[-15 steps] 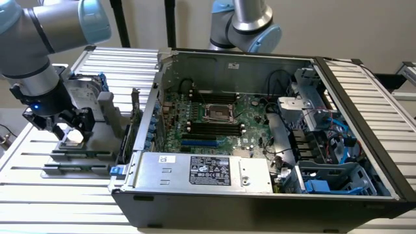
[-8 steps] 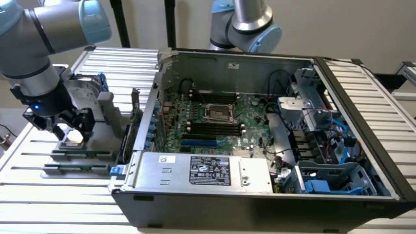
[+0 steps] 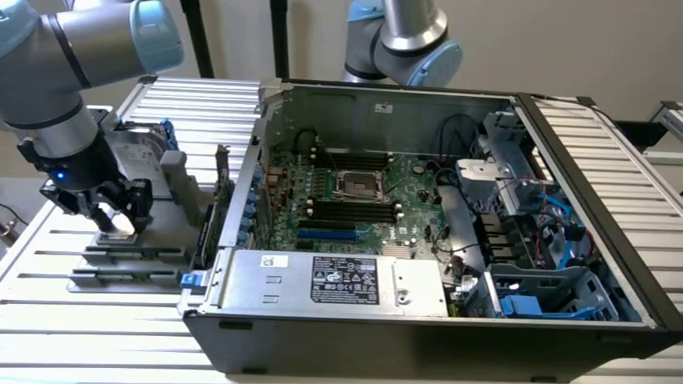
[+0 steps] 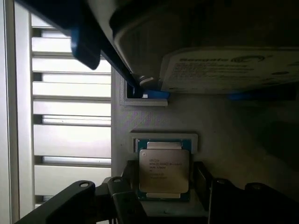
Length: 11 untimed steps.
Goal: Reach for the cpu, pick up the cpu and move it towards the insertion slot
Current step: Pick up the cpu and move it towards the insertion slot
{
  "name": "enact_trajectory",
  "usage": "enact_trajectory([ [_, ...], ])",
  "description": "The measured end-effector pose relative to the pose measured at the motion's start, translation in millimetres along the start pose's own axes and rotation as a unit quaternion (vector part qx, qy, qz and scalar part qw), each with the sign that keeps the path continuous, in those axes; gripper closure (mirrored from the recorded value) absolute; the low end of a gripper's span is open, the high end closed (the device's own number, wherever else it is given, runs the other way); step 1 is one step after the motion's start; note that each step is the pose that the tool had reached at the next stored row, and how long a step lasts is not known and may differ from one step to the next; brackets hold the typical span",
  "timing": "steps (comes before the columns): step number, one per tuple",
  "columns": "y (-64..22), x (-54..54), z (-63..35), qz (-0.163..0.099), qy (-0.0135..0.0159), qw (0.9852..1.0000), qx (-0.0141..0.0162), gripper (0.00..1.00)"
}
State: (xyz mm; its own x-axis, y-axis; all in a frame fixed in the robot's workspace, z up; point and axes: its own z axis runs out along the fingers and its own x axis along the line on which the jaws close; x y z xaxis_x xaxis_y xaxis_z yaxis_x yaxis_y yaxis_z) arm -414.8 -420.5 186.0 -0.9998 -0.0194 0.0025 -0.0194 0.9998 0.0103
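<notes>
Slatted metal worktop (image 3: 107,320), open computer case (image 3: 427,104) on it. My gripper (image 3: 115,214) hangs over the cpu (image 4: 163,170), closed on it, one finger on either side. cpu lies flat in grey holder (image 4: 163,136) outside the case; insertion slot (image 3: 357,186) well apart, inside it.

The tool (image 3: 112,214) hangs low over the bench (image 3: 64,320), right at the cpu (image 4: 163,170) in its grey holder (image 3: 117,258). Just beyond the tool stands the upright hard drive (image 3: 137,152), so there is little room on that side. Between the tool and the insertion slot (image 3: 357,186) rise an upright card (image 3: 221,200) and the side wall of the computer case (image 3: 254,160). The case is open on top, so there is free passage above both. On the tool's near side two long green-edged parts sit in grey holders.
</notes>
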Motion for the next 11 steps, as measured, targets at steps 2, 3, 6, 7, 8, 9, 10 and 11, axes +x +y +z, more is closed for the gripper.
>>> enact_trajectory([
  [2,0.0,0.0,0.0,0.0,0.0002,1.0,0.0001,0.46],
  [3,0.1,-0.1,0.0,0.0,0.0005,1.0,0.0001,0.46],
  [6,0.1,-0.1,0.0,0.0,0.0017,1.0,0.0001,0.46],
  [7,0.1,-0.1,0.0,0.0,0.0022,1.0,0.0001,0.46],
  [8,0.1,-0.1,-0.2,0.0,0.0028,1.0,0.0002,0.46],
  [9,0.1,-0.1,-0.5,0.0,0.0032,1.0,0.0002,0.46],
  [10,0.1,-0.1,-1.0,0.0,0.0037,1.0,0.0002,0.46],
  [11,0.1,-0.2,-1.7,0.0,0.0041,1.0,0.0002,0.46],
])
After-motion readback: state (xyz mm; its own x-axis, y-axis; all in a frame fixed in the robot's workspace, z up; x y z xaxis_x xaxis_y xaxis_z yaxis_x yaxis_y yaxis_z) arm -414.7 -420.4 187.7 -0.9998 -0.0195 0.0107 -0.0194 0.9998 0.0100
